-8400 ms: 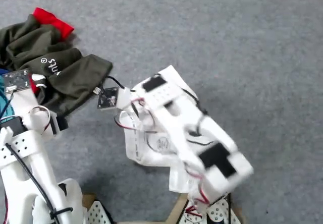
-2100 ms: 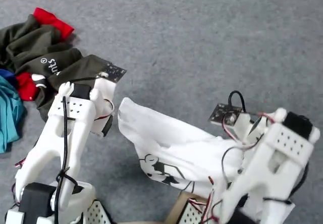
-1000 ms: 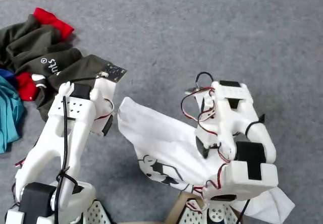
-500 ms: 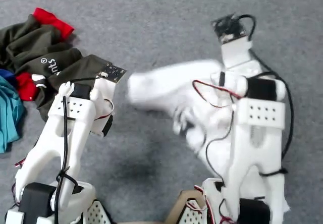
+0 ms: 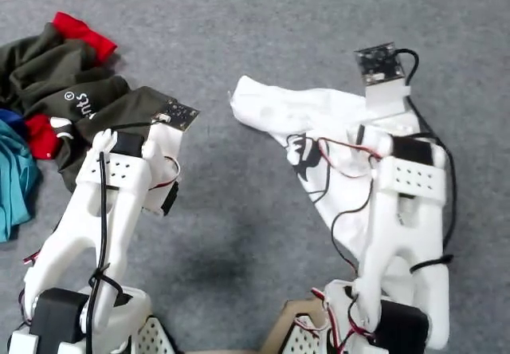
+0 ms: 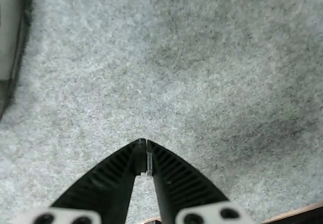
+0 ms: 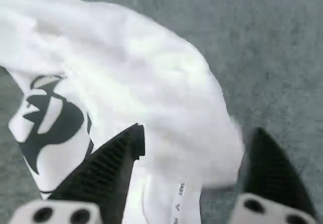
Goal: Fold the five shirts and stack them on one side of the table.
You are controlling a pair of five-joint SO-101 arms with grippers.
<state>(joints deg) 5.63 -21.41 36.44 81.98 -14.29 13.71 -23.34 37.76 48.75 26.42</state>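
Shirts (image 5: 72, 99) in dark green, red and teal are lying heaped at the upper left of the high view. Just right of them, the left claw (image 6: 144, 151) is hovering clenched and empty over bare tabletop (image 5: 263, 35). Right of centre, the white shirt (image 5: 295, 115) is lying crumpled, with the right claw (image 7: 197, 135) gaping wide above it. Closing here risks pinching several layers together, so the fold could come out crooked.

Shirt pile (image 5: 88, 103) far left; lone shirt (image 5: 279, 108) centre-right
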